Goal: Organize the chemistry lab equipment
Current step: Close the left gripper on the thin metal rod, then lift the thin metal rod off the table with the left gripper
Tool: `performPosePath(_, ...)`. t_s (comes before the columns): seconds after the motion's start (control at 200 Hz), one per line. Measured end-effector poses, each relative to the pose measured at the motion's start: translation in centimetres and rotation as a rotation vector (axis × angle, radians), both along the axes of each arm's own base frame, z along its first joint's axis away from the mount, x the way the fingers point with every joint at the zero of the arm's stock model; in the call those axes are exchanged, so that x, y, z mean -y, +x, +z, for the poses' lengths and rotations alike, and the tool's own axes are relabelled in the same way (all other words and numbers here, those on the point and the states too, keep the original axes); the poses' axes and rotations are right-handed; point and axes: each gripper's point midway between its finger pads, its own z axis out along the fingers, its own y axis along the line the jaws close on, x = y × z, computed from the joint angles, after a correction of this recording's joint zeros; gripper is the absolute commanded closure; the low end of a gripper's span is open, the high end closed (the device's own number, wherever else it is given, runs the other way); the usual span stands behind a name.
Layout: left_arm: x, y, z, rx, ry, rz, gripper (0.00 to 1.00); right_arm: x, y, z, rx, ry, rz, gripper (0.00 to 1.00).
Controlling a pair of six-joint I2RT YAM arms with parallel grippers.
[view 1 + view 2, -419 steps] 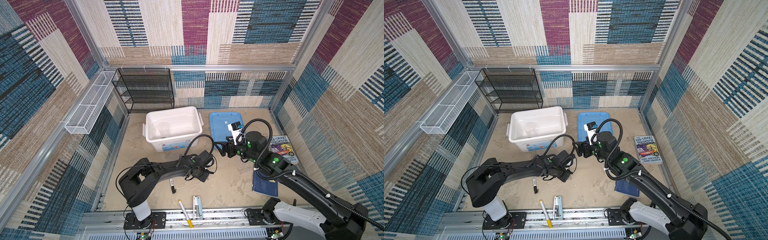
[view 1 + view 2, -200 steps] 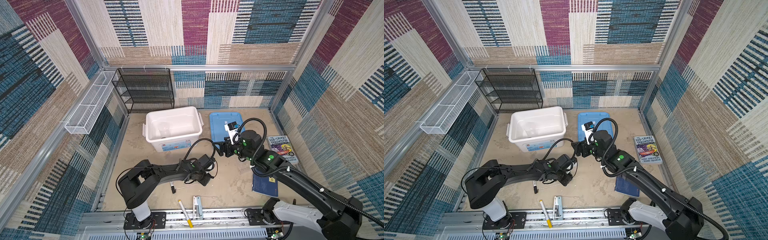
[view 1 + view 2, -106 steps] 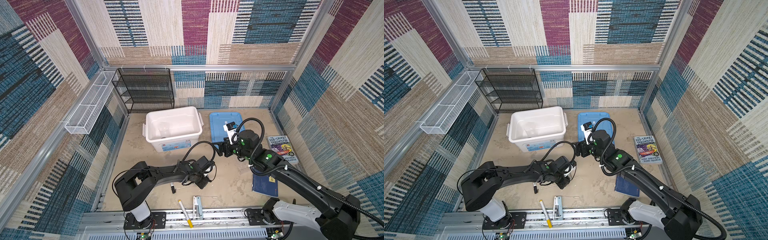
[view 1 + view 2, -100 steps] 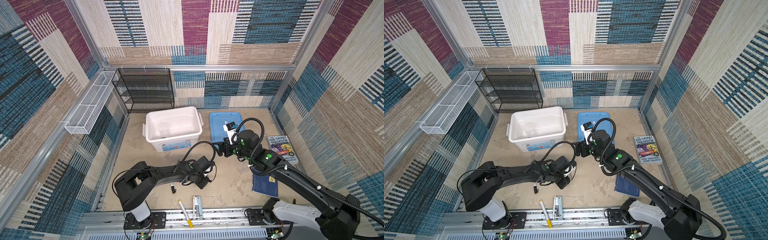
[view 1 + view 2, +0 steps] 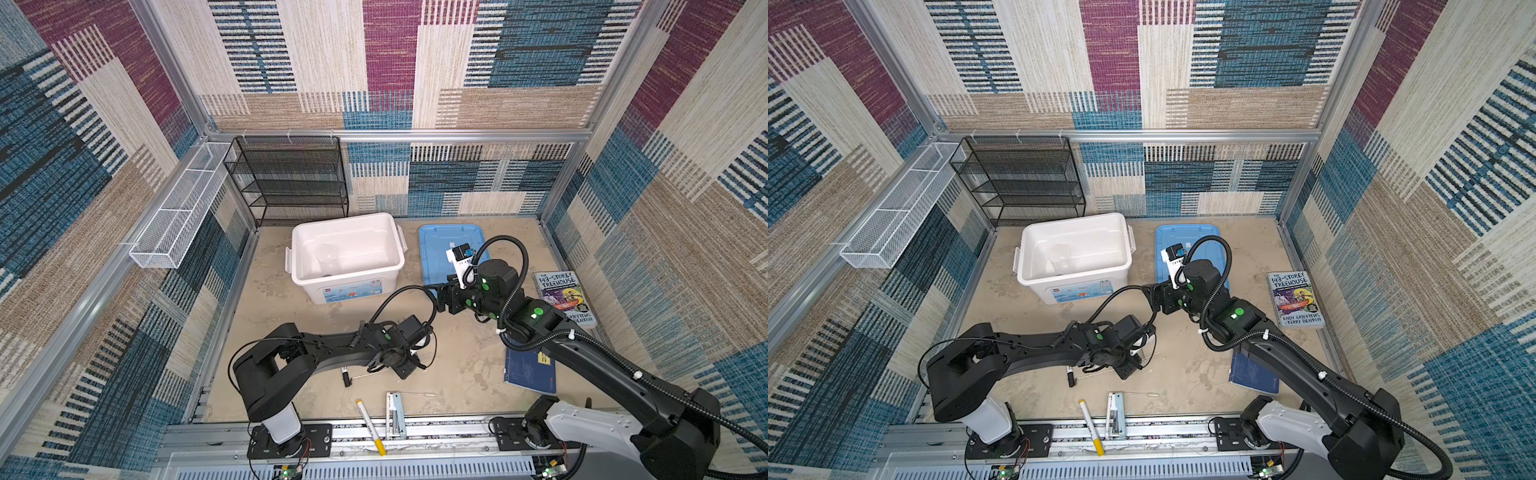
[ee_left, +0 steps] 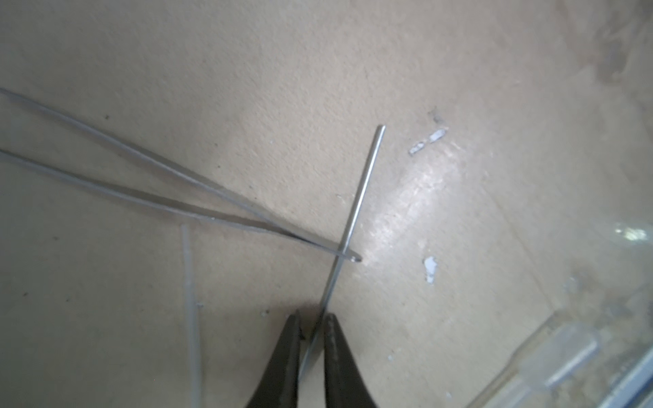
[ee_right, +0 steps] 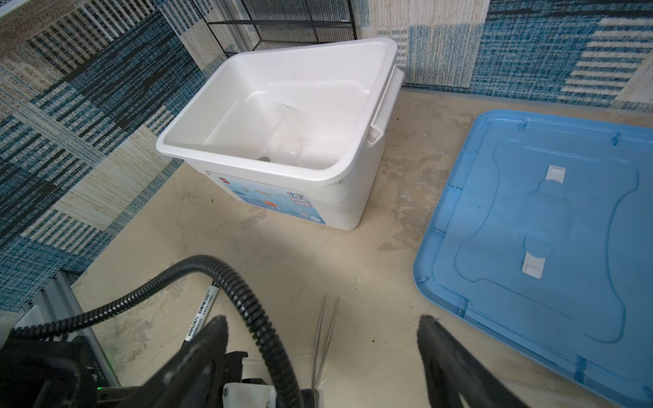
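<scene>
My left pincer (image 6: 312, 339) is clenched, I think, on the rod (image 6: 356, 208) at its near end. Just ahead it crosses the tweezers (image 6: 304, 241), hence this end grip. Right pincer (image 7: 319, 319) hangs released.

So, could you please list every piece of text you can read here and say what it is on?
"143-STOREY TREEHOUSE", "ANDY GRIFFITHS", "TERRY DENTON": illustrated book.
"deli", then Chinese characters too blurred to read: black marker pen.
Too blurred to read: white bin's label.
Too small to read: yellow mark on the blue book.
</scene>
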Motion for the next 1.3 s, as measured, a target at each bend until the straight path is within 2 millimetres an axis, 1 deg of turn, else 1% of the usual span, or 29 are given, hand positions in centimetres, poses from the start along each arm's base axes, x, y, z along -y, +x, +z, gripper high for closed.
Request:
performPosePath(0.03,0.1,-0.1,0.0,-0.003,0.006,-0.005,0.9,0.0,0.0,0.0,0.0,0.0,0.0,0.14)
performPosePath(0.045,0.1,-0.1,0.0,-0.004,0.007,-0.006,0.94,0.0,0.0,0.0,0.0,0.0,0.0,0.14)
performPosePath(0.065,0.1,-0.1,-0.1,-0.003,0.012,-0.009,0.95,0.0,0.0,0.0,0.001,-0.001,0.001,0.14)
performPosePath(0.29,1.5,-0.3,0.1,0.025,0.002,-0.049,0.95,-0.1,0.1,0.2,0.012,-0.004,0.005,0.14)
performPosePath(0.441,2.8,-0.5,0.4,0.03,-0.031,-0.079,0.95,0.0,0.0,0.3,0.017,0.0,0.004,0.14)
performPosePath(0.496,3.1,-0.4,0.4,0.035,-0.034,-0.092,0.97,0.0,0.0,0.5,0.02,0.002,0.004,0.14)
performPosePath(0.536,3.3,-0.4,0.4,0.041,-0.036,-0.102,1.0,0.1,0.0,0.6,0.022,0.004,0.004,0.14)
performPosePath(0.781,3.4,-0.6,0.5,0.077,-0.056,-0.183,1.0,0.5,-0.1,1.3,0.045,0.012,-0.012,0.14)
performPosePath(1.062,4.1,-2.1,0.6,0.042,-0.085,-0.322,1.0,0.7,-0.1,1.7,0.058,0.017,-0.02,0.15)
performPosePath(1.232,3.8,-2.6,0.7,0.035,-0.073,-0.346,1.0,0.7,-0.1,1.7,0.058,0.017,-0.02,0.15)
performPosePath(1.302,3.3,-2.8,0.9,0.024,-0.058,-0.347,1.0,0.7,-0.1,1.7,0.058,0.017,-0.02,0.15)
